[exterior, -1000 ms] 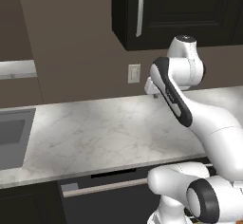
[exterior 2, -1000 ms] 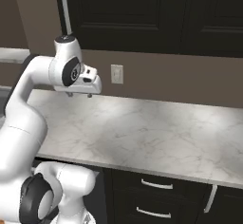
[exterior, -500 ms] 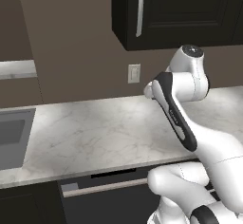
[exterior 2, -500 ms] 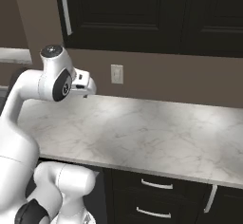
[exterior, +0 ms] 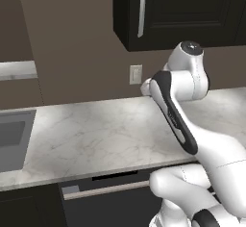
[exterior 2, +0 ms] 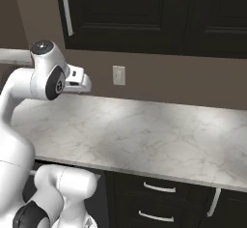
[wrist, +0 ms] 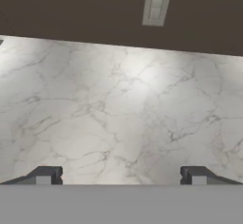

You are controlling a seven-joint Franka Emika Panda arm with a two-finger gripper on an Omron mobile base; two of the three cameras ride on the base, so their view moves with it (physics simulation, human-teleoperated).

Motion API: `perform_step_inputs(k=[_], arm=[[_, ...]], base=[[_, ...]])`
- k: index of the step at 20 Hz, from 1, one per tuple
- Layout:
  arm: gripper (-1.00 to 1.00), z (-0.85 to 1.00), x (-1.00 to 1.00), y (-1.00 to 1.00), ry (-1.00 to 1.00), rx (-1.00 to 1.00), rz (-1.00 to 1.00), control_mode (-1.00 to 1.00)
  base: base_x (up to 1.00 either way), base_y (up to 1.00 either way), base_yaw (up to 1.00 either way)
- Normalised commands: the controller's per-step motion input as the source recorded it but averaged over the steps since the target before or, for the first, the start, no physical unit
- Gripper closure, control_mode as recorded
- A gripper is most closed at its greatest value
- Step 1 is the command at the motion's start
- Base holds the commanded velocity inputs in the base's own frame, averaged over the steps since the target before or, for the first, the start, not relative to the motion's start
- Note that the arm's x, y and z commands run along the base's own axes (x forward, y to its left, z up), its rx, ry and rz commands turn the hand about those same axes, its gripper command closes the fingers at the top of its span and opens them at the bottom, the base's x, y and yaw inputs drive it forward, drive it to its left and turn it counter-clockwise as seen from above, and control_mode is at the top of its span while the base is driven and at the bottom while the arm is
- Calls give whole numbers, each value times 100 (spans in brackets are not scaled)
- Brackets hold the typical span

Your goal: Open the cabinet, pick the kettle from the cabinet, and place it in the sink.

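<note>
At the far left of the left base view, the sink (exterior: pixel 12 139) sits recessed in the white marble surface (exterior: pixel 101 134), its grey basin cut off by the picture's edge. Moving right, a pale wall outlet (exterior: pixel 136 74) sits on the brown wall just above the surface. Above it hangs the black cabinet (exterior: pixel 192 9), its panelled door shut and its long silver bar handle (exterior: pixel 142 8) standing upright near the door's left edge. Below and to the right of the handle, the white arm bends over the surface with its hand raised near the outlet, well below the cabinet. The gripper (wrist: pixel 121 174) points down and forward at the bare marble; in the hand view its two dark fingers (wrist: pixel 45 174) stand far apart at the bottom corners, released and grasping nothing. The kettle is presumably behind the closed door, though that cannot be told from these views. In the right base view, black base drawers (exterior 2: pixel 159 193) with short handles sit under the surface.
</note>
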Motion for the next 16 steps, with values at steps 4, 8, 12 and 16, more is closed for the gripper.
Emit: perform_step_inputs(k=[4, 8, 12, 16], arm=[[-100, 25, 0, 16, -13, -1, 0, -100], [-100, 22, 1, 17, -16, -1, 0, -100], [-100, 22, 9, 17, 0, 0, 0, -100], [-100, 28, 3, 23, 0, 0, 0, -100]], base=[[0, 0, 0], [0, 0, 0], [0, 0, 0], [0, 0, 0]])
